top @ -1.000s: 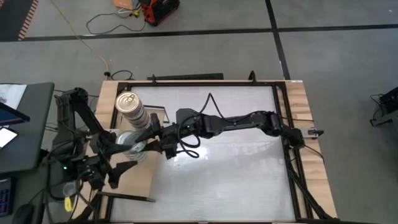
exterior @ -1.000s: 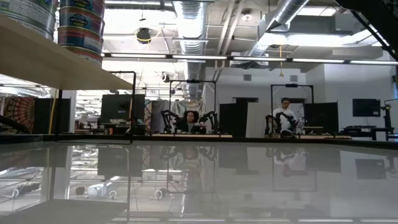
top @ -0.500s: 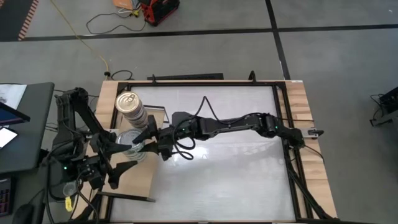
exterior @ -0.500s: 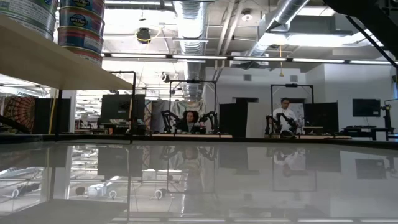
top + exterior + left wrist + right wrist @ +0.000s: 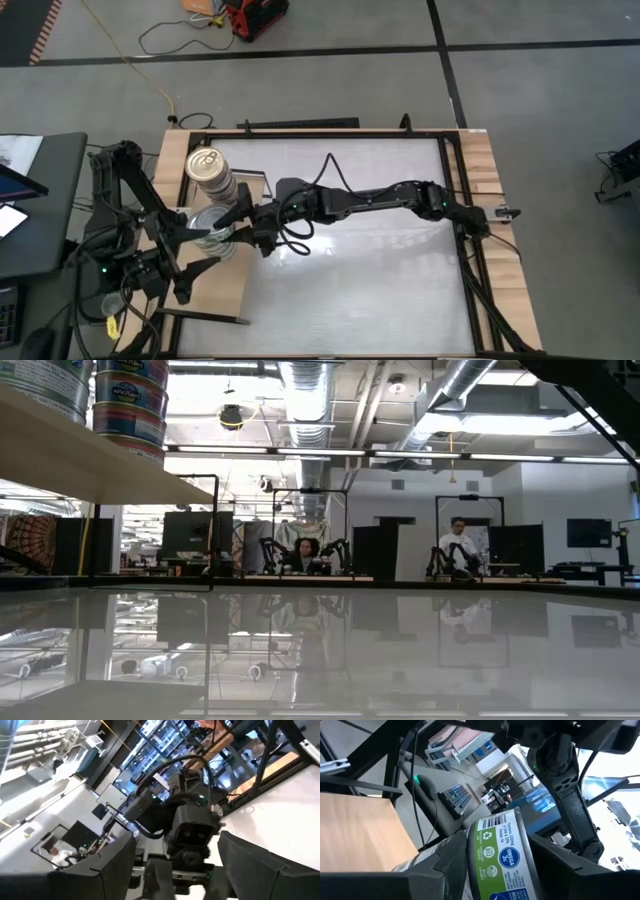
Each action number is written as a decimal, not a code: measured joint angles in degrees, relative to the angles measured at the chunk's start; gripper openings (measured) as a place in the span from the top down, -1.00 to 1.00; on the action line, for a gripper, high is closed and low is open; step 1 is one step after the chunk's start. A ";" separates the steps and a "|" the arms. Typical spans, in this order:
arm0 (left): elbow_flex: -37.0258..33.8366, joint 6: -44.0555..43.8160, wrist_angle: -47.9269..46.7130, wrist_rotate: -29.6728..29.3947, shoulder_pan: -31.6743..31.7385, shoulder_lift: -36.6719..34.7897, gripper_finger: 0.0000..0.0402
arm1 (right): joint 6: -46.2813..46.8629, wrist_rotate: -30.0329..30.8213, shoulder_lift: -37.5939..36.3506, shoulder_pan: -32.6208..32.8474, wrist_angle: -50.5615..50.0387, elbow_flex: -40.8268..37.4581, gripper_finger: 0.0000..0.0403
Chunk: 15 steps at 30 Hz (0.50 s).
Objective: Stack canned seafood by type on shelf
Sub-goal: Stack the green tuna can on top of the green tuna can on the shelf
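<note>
Gold pull-tab metal tops the taller stack of tins [image 5: 208,172] standing near the far edge of the shelf [image 5: 228,292], a light wooden board in a thin black frame raised at the left side of the white table [image 5: 370,280]; just nearer sits a second stack with a silver-grey top [image 5: 207,226], so the two types appear kept apart, one column each; the right gripper [image 5: 228,215] has its arm stretched across the table to this second stack, and its wrist view shows a tin with a green label [image 5: 502,860] clamped edge-on between the two dark fingers [image 5: 447,862], held by its flat faces, presumably so it can be turned and laid flat on its own kind; the left gripper [image 5: 205,237] meets it at the same stack from the other side, its jaws standing apart in its wrist view with nothing seen between them, facing the right arm's wrist, perhaps ready to steady or receive; room is tight there, both grippers and the gold stack crowding close together, and a nudge could topple either column; bare board lies toward the near edge of the shelf, and the wide table to the right is open for the right arm to draw back.
</note>
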 joint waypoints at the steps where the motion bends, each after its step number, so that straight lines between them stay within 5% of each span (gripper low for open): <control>1: 0.00 -0.30 -0.04 0.01 -0.29 0.09 -0.35 | 0.01 -0.01 0.00 -0.02 -0.09 0.00 -0.08; 15: 0.00 -9.16 -0.15 0.46 -4.51 0.50 -0.35 | -4.60 1.73 -0.15 0.21 -0.18 0.13 0.20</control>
